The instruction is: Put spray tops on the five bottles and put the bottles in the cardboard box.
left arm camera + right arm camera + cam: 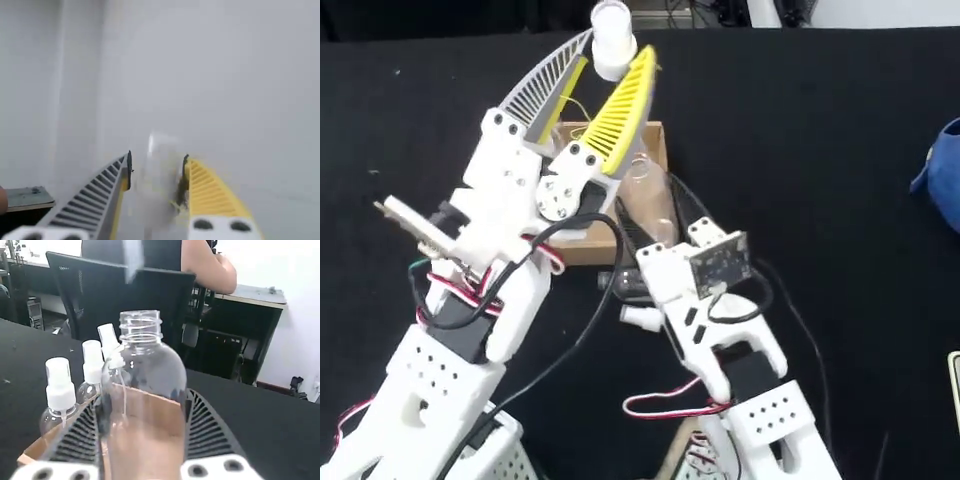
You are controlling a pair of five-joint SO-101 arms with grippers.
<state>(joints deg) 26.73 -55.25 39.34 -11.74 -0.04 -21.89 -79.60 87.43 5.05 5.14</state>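
Above the cardboard box (pixel 588 250), right claw (pixel 142 407) clamps a bottle (pixel 142 365).

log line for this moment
left gripper: shut on spray top | right gripper: shut on uncapped bottle | cardboard box: three capped bottles

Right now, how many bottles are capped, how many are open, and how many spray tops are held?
Capped bottles, in the cardboard box: 3
Open bottle, in the right gripper: 1
Spray top, in the left gripper: 1
Total: 5
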